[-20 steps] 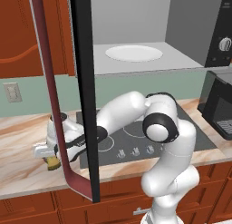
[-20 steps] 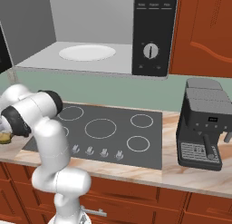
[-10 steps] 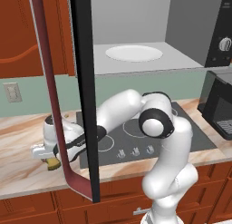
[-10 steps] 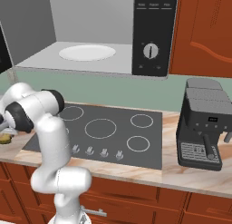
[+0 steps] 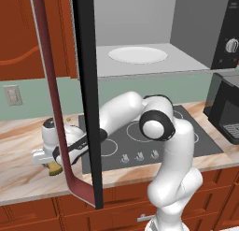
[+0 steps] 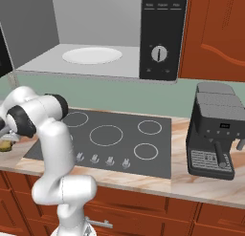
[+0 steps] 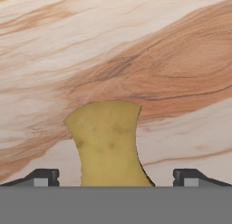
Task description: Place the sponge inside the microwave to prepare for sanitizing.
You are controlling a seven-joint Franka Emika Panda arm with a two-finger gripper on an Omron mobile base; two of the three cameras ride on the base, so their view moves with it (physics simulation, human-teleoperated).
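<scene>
Sponge: the mustard-yellow, lumpy sponge block [image 7: 108, 143] lies flat on the veined marble counter [image 7: 149, 46], lower centre of the hand view; in the left base view it peeks out under the hand at lower left [image 5: 55, 166].
Handling: probably light, soft and compressible, not fragile; it should give under a squeeze, so a firm pinch seems safe.
Hold: across its narrow waist, one finger on each long side.
Gripper: the two-finger gripper [image 7: 115, 177] stands spread wide, its tips either side of the sponge, touching nothing.
Microwave: the large open box microwave with grey interior [image 5: 140, 66] holds a bare white round plate [image 5: 137, 54], upper centre.
</scene>
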